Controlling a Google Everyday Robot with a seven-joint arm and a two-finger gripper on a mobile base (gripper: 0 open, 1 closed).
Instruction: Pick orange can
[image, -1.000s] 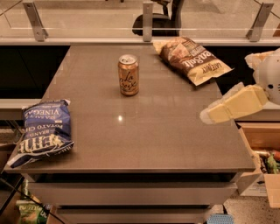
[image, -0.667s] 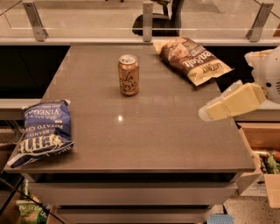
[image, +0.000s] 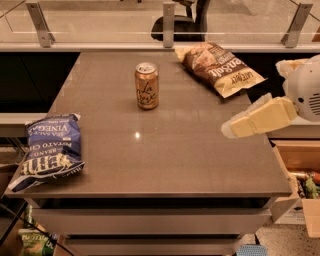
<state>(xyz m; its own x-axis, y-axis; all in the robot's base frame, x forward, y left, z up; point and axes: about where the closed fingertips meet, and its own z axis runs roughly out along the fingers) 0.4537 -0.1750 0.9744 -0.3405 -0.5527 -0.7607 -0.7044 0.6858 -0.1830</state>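
claw (image: 233, 128) edged slightly left, above right edge of table (image: 150, 165)

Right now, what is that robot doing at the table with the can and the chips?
The robot is meant to pick up the orange can, which stands upright near the back of the table, untouched. Its gripper hovers over the table's right edge, well apart from the can. A brown chip bag lies back right, a blue chip bag front left.
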